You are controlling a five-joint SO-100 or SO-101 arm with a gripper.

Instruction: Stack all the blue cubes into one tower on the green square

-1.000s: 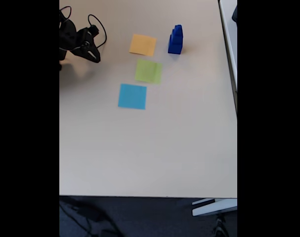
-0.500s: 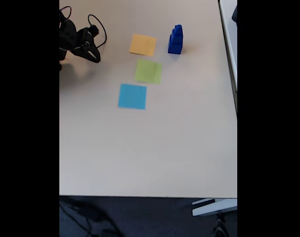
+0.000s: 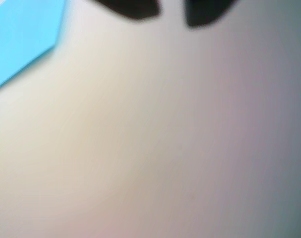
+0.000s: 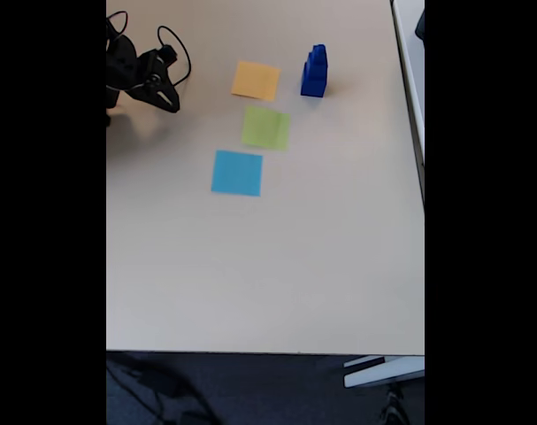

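In the fixed view the gripper (image 4: 169, 100) hangs near the table's (image 4: 268, 266) far left corner, empty; its fingers (image 3: 133, 7) look slightly parted in the blurred wrist view. The blue cubes (image 4: 314, 72) stand stacked on bare table toward the far edge, right of the orange-yellow square (image 4: 256, 81), off the green square (image 4: 266, 127).

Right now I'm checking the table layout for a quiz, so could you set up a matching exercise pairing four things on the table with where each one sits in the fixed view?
Things:
1. blue cubes
2. green square
3. light-blue square
4. gripper

Places:
A. middle of the three paper squares
B. far left, near the table's top corner
C. stacked on bare table, right of the orange square
D. lowest of the three paper squares

Pairs: 1-C, 2-A, 3-D, 4-B
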